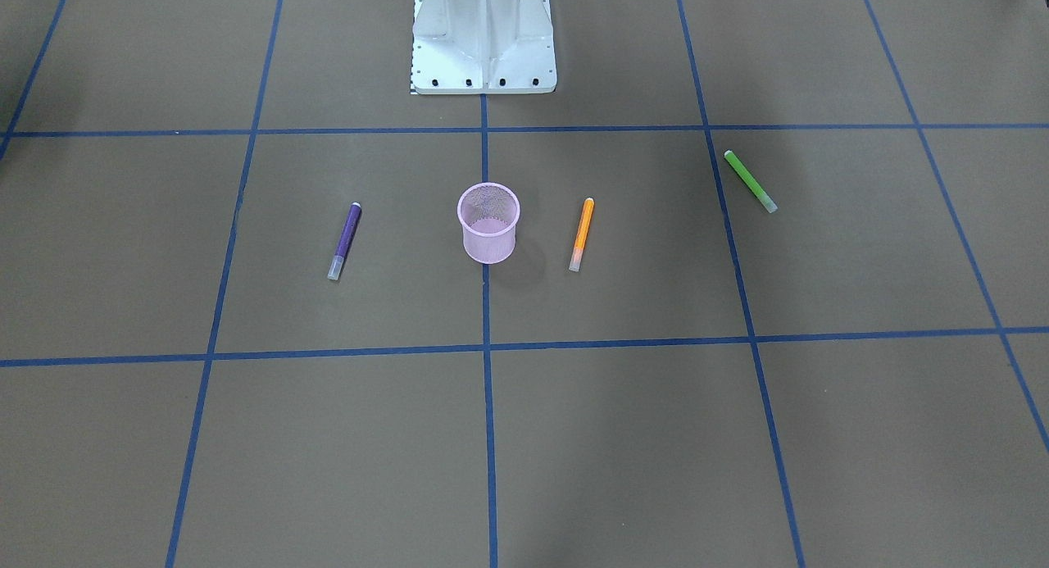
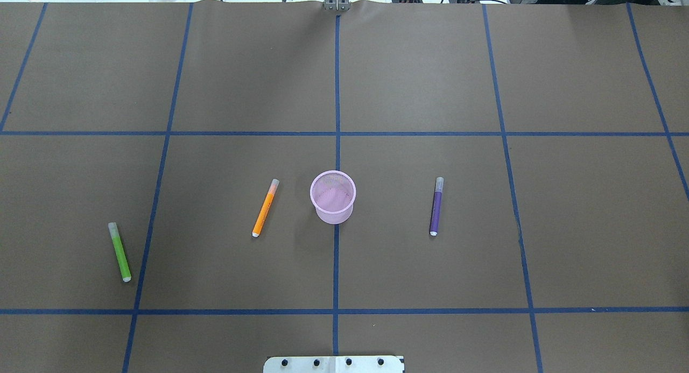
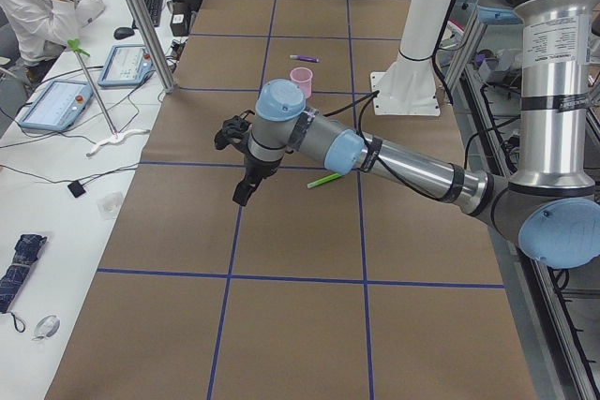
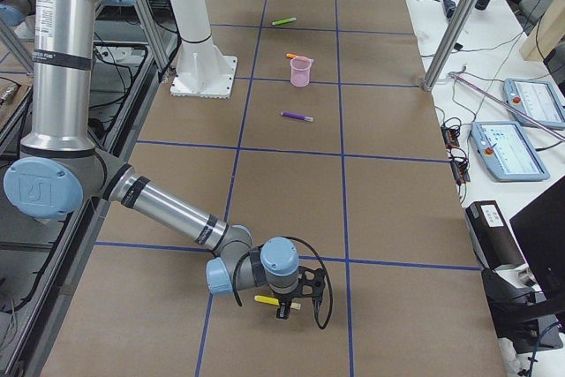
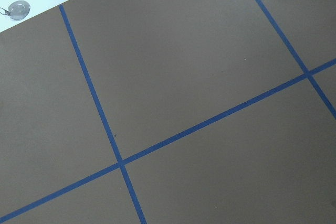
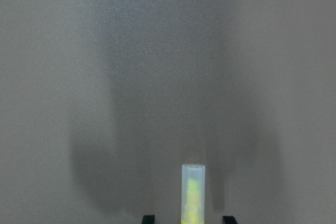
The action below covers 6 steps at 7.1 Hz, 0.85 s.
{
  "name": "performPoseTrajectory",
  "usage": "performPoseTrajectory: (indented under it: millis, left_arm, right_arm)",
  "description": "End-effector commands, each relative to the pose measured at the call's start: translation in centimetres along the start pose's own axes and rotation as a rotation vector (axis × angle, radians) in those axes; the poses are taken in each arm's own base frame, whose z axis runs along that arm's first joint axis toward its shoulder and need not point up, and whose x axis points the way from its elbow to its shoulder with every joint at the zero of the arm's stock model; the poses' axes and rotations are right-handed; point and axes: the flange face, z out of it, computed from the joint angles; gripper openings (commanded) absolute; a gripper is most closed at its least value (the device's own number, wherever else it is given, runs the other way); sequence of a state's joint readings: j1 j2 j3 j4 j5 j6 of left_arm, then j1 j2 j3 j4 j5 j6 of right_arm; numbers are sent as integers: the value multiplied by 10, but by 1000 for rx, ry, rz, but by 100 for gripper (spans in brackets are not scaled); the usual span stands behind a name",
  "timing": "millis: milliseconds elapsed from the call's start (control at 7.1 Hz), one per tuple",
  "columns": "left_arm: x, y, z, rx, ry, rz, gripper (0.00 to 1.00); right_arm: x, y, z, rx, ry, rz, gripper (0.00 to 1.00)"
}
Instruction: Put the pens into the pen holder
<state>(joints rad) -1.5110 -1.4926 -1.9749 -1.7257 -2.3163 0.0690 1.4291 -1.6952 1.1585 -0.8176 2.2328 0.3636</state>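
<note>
Yellow pen (image 6: 192, 195) lies on the desk (image 6: 79, 77) between the parted jaws of the right tool (image 6: 188, 217), not clamped; pick-up appears in hand. Left tool (image 3: 245, 192): empty; how far open cannot be told. Pink pen holder (image 2: 333, 196) stands well away from both tools. Next move likely requires closing, then lifting.

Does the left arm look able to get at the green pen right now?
Probably yes: the short green marker pen lies flat on open brown paper, nothing touching it, and the left end effector hangs above the paper close by.
</note>
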Motion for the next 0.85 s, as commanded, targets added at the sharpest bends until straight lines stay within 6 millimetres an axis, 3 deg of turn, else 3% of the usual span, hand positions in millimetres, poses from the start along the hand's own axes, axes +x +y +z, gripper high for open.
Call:
performPoseTrajectory:
  millis: [0, 563, 704]
  left_arm:
    - [0, 0, 0, 0, 0, 0, 100]
    - [0, 0, 0, 1, 0, 1, 100]
    - [0, 0, 0, 1, 0, 1, 100]
  right_arm:
    - [2, -1, 4, -7, 3, 1, 50]
    - [0, -4, 10, -18, 6, -3, 43]
    - [0, -5, 11, -20, 7, 0, 33]
